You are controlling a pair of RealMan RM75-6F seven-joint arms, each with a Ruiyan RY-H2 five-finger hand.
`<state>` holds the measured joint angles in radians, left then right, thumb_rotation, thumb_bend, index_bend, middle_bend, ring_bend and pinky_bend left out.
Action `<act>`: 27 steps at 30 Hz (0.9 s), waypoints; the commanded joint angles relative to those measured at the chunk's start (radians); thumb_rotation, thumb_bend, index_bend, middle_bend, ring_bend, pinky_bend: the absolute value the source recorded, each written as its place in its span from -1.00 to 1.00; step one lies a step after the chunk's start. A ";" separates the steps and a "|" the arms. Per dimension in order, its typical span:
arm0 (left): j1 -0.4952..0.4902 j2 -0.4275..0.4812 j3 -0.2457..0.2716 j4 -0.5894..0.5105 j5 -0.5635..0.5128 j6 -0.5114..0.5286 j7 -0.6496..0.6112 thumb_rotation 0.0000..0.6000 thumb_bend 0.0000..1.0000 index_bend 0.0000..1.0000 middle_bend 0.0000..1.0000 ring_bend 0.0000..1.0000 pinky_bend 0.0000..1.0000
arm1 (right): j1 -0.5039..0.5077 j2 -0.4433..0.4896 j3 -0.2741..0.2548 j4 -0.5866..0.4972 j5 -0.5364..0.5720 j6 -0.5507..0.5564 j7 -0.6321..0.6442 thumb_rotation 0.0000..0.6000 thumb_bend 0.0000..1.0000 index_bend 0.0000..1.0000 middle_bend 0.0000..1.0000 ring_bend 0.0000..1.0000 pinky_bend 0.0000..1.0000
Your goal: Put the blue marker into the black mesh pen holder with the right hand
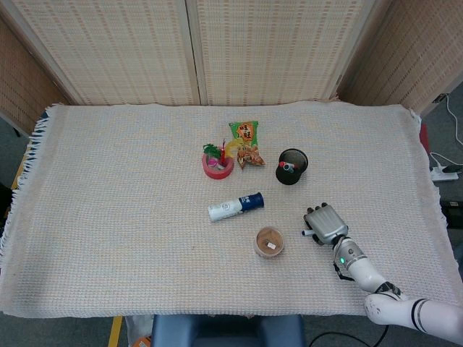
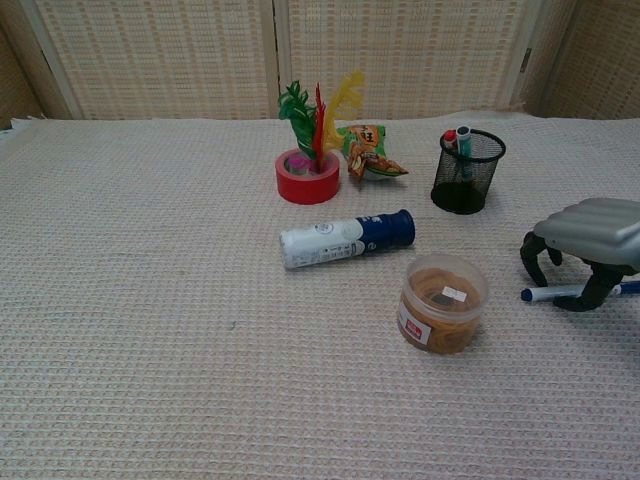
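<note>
The blue marker (image 2: 548, 293) lies flat on the woven cloth at the right, with only its blue-capped tip (image 1: 307, 233) showing in the head view. My right hand (image 2: 590, 235) arches low over it, palm down. The fingertips (image 2: 533, 256) touch the cloth on the far side and the thumb comes down on the near side, so the marker runs between them without being lifted. From the head view the right hand (image 1: 325, 224) hides most of the marker. The black mesh pen holder (image 2: 467, 172) stands upright behind it with two pens inside (image 1: 291, 166). My left hand is out of sight.
A clear jar of rubber bands (image 2: 441, 303) stands just left of the marker tip. A white and blue bottle (image 2: 345, 239) lies on its side further left. A red tape roll with feathers (image 2: 308, 175) and a snack bag (image 2: 370, 148) sit at the back.
</note>
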<state>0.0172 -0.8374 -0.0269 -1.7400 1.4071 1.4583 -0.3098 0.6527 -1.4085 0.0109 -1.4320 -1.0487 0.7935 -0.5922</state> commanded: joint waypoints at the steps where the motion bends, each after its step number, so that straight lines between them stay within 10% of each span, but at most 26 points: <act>1: 0.001 0.000 -0.001 0.000 0.000 0.003 -0.001 1.00 -0.18 -0.59 -0.92 -1.00 -0.49 | 0.000 0.000 -0.004 -0.002 -0.004 0.006 0.004 1.00 -0.48 0.05 -0.42 -0.28 -0.40; 15: 0.008 0.004 -0.002 -0.005 0.007 0.017 0.002 1.00 -0.18 -0.59 -0.92 -1.00 -0.48 | -0.044 0.118 0.043 -0.133 -0.127 0.121 0.223 1.00 -0.48 0.09 -0.35 -0.22 -0.33; 27: 0.012 0.005 -0.001 -0.014 0.014 0.030 0.014 1.00 -0.18 -0.59 -0.92 -1.00 -0.48 | -0.122 0.232 0.228 -0.099 -0.310 0.341 0.960 1.00 -0.48 0.10 -0.35 -0.21 -0.31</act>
<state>0.0294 -0.8321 -0.0278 -1.7540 1.4216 1.4885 -0.2954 0.5641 -1.2178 0.1526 -1.5670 -1.2826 1.0325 0.1285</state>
